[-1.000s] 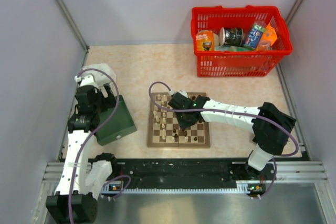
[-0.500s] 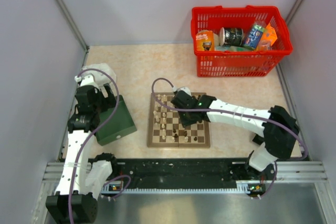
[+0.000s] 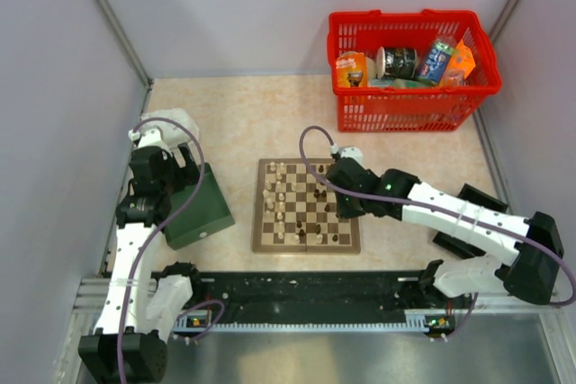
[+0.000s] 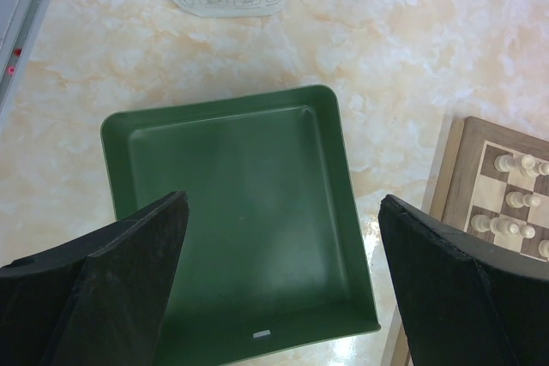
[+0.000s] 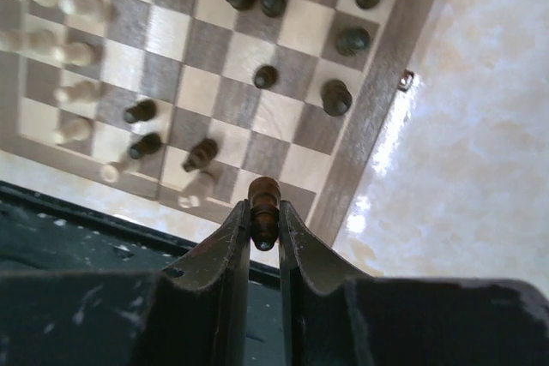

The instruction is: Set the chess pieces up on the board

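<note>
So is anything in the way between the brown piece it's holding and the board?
Nothing visible is. The right end effector holds the brown piece near the edge of the board, with only air below; other dark pieces stand on nearby squares.

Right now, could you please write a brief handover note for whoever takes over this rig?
Left gripper: open, above the dark green box, which looks empty.
Right gripper: shut on a dark chess piece, above the board's right side.
Done: cream pieces stand on the board's left side, dark pieces scattered on its right.
Left: place the held piece, right a few that look tipped, line up the rows.
</note>
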